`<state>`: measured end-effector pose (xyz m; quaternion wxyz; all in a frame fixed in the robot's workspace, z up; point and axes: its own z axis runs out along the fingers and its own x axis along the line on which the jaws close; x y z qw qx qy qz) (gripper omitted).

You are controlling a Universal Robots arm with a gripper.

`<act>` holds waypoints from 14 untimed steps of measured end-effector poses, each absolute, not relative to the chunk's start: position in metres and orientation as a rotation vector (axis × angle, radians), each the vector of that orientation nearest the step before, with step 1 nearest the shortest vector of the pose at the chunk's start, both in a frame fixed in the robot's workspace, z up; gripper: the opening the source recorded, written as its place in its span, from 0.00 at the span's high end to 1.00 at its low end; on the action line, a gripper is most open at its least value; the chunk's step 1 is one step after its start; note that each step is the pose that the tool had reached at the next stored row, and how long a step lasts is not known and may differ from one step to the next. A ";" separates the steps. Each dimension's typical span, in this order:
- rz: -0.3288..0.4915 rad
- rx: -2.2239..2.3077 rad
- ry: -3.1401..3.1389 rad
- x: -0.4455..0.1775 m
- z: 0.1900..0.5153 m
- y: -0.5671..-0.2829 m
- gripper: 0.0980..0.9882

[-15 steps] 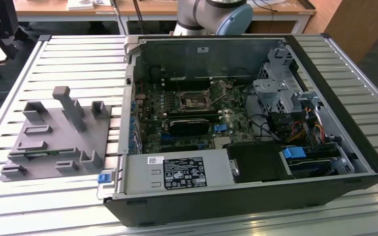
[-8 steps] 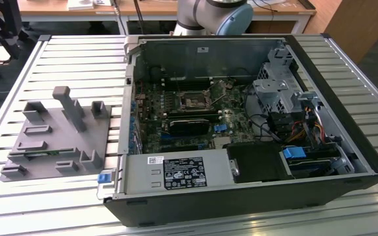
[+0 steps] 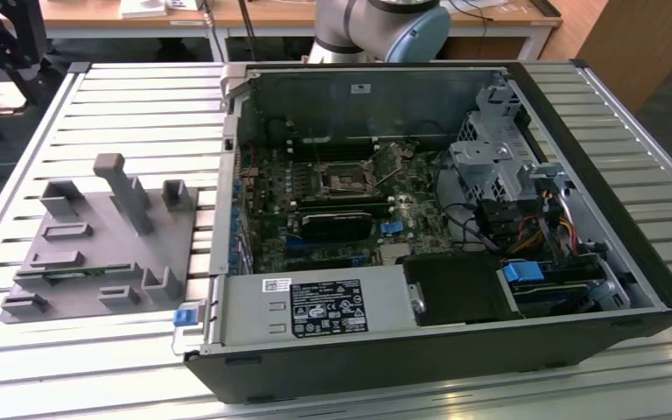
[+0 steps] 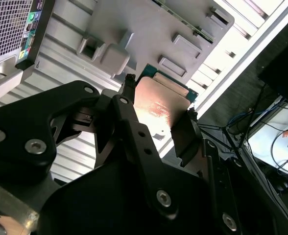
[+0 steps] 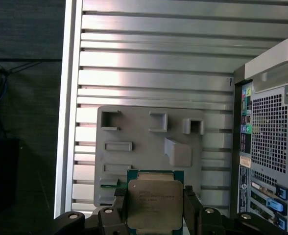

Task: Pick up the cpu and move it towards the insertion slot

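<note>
- Gripper (image 5: 154, 211) clamped on the cpu (image 5: 154, 203). One of its black fingers (image 5: 190, 208) presses on each of two opposite edges, and the chip sits squarely between them.
- First wrist view: the cpu's silvery top faces the camera and a green rim shows around it.
- Second wrist view: the same grip from the other side, with the gripper (image 4: 159, 98) holding the cpu (image 4: 161, 105). The chip's face reflects a warm coppery tint, and a strip of green edge shows at its far end.
- Position of the cpu: held off the surface over the edge of the grey fixture (image 5: 149, 147), outside the computer case (image 5: 266, 147). It is well above the fixture.
- The grey fixture (image 3: 97, 245), with its upright posts, lies on the slatted counter (image 3: 137, 105) near the counter's edge at the exterior view's left, just beside the open case (image 3: 430, 359).
- The insertion slot (image 3: 346, 179) is on the motherboard (image 3: 312, 201) inside the case, with a dark square centre and a shiny metal frame. A long black card (image 3: 336, 223) lies just beside it.
- The slot is well apart from the cpu, with the case wall between them.
- The arm (image 3: 383, 31) rises from beyond the counter's far edge in the exterior view.
</note>
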<state>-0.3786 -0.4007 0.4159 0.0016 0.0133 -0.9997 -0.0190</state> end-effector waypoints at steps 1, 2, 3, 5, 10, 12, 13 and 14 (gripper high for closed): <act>-0.060 0.042 -3.138 -0.378 0.416 -0.401 0.50; -0.060 0.042 -3.138 -0.377 0.416 -0.401 0.50; -0.059 0.042 -3.138 -0.376 0.416 -0.401 0.50; -0.060 0.042 -3.138 -0.374 0.416 -0.401 0.50; -0.060 0.042 -3.138 -0.369 0.416 -0.401 0.50; -0.059 0.042 -3.138 -0.368 0.416 -0.401 0.50; -0.060 0.042 -3.138 -0.367 0.416 -0.401 0.50; -0.060 0.042 -3.138 -0.366 0.416 -0.401 0.50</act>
